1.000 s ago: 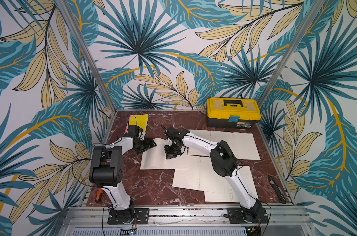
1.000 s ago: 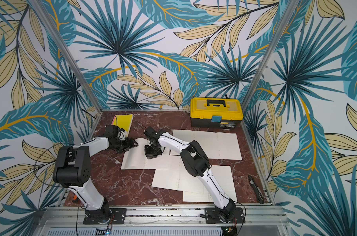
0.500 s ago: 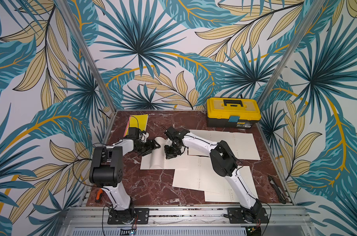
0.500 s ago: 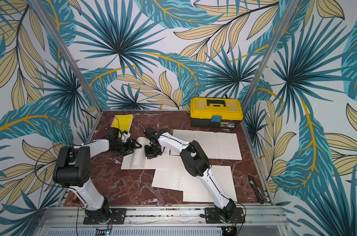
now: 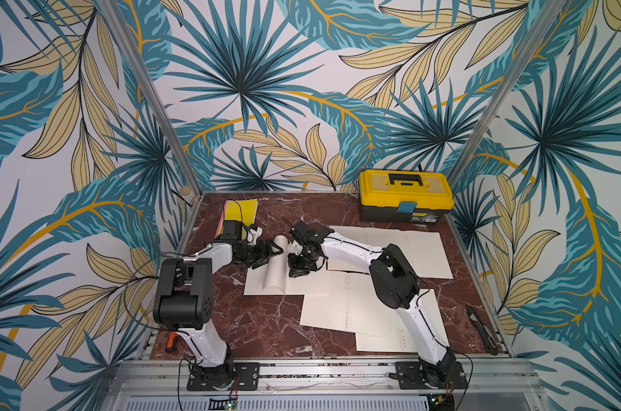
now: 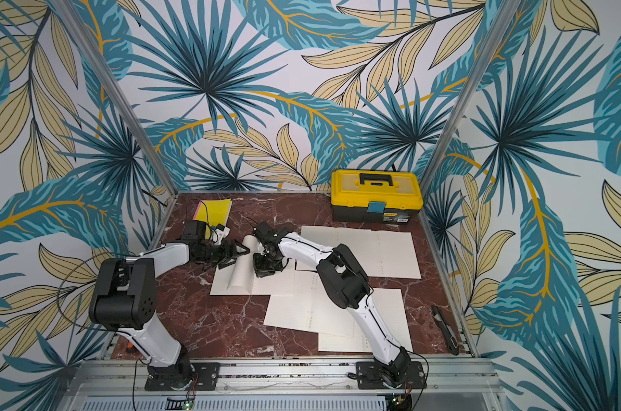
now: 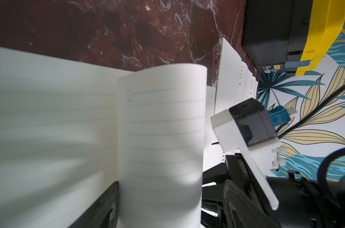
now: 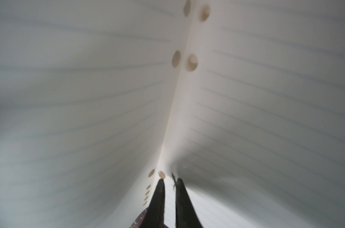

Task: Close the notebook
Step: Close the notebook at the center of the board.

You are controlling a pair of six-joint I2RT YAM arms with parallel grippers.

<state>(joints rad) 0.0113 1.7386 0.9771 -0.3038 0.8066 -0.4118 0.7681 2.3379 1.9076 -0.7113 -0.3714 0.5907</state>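
The notebook (image 5: 266, 286) lies open on the marble surface (image 5: 266, 327), left of centre, with one lined page (image 5: 275, 265) curling upright between the left fingers (image 5: 274, 248), which are spread apart, while the right fingers (image 8: 182, 201), pinched nearly together, point down at its punched fold.

The notebook (image 5: 263, 284) has cream pages with faint grey-blue ruled lines, as do the loose sheets (image 5: 341, 313). The table (image 5: 266, 331) is dark red marble veined in white, and the toolbox (image 5: 405, 192) has a yellow lid, black base and blue latch. The walls (image 5: 266, 89) carry teal, beige and gold palm leaves on a pale ground.
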